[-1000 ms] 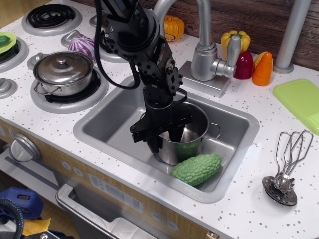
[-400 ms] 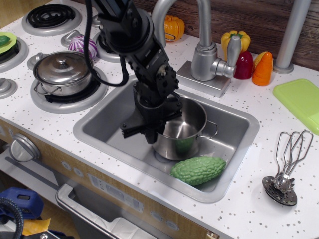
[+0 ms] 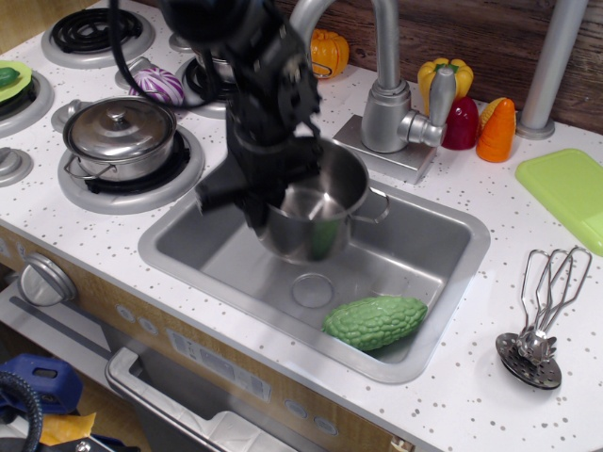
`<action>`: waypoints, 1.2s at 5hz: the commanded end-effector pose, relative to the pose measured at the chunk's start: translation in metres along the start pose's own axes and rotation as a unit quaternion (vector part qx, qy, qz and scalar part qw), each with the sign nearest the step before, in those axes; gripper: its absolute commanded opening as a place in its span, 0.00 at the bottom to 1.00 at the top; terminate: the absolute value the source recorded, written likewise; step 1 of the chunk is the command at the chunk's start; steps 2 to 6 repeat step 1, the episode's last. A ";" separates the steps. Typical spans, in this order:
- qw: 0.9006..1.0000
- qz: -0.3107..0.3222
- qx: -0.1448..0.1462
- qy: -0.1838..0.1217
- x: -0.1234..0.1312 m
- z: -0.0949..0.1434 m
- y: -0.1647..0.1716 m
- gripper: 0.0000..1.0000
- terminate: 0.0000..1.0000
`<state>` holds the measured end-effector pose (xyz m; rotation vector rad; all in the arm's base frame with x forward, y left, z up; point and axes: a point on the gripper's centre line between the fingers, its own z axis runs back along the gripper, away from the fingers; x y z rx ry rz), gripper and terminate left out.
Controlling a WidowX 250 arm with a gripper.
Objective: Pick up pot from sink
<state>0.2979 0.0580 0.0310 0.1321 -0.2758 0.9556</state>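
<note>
The small shiny steel pot (image 3: 316, 209) hangs tilted above the sink (image 3: 429, 240), clear of the basin floor, with one wire loop handle showing on its right. My gripper (image 3: 259, 205) is shut on the pot's left rim, one finger inside the wall and one outside. The round drain ring (image 3: 312, 290) lies bare below the pot. The black arm comes down from the upper left and hides the pot's far left side.
A green bumpy toy gourd (image 3: 374, 321) lies in the sink's front right. The faucet (image 3: 391, 99) stands behind the sink. A lidded steel pot (image 3: 120, 137) sits on the left burner. A whisk and strainer (image 3: 539, 325) lie at the right; toy vegetables (image 3: 471, 118) stand along the back wall.
The gripper has lifted the pot off the sink floor and moved it up and to the left. The drain ring is now uncovered. The gourd has stayed put.
</note>
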 end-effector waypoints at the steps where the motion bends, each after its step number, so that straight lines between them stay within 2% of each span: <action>1: 0.999 -0.019 0.014 -0.026 0.022 0.042 0.001 0.00 1.00; 6: 0.999 -0.019 0.014 -0.026 0.022 0.042 0.001 0.00 1.00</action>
